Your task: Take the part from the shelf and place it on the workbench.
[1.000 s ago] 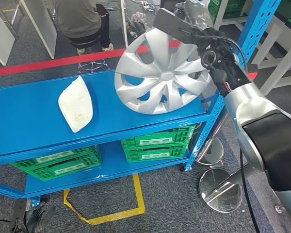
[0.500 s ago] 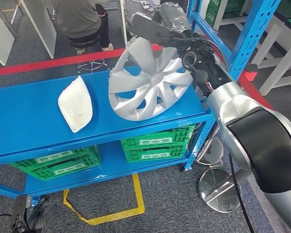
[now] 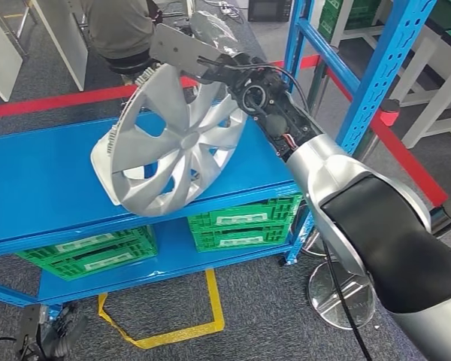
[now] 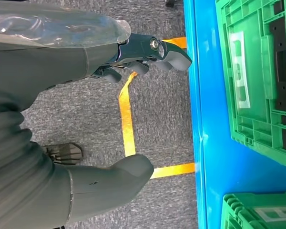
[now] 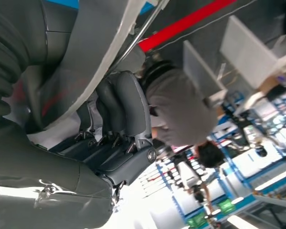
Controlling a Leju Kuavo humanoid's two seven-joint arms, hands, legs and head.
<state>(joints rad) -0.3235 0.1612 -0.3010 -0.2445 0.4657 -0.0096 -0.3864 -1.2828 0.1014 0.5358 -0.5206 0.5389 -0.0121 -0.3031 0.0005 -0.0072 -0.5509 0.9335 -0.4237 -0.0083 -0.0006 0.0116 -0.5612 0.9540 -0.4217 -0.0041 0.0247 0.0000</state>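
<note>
The right hand (image 3: 212, 64) is closed on the rim of the silver wheel cover (image 3: 175, 143), gripped at about its 1 o'clock edge. The cover has been carried toward 9 o'clock since half a second ago and is now held tilted above the blue shelf (image 3: 36, 180), overlapping the white part (image 3: 98, 162) lying there. The left hand (image 4: 134, 52) hangs with fingers spread, holding nothing, above the carpet beside green crates (image 4: 256, 76).

The right hand (image 3: 198, 56) has swung the silver plastic wheel cover (image 3: 175, 143) leftward, now overlapping the white moulded part (image 3: 100, 164).
</note>
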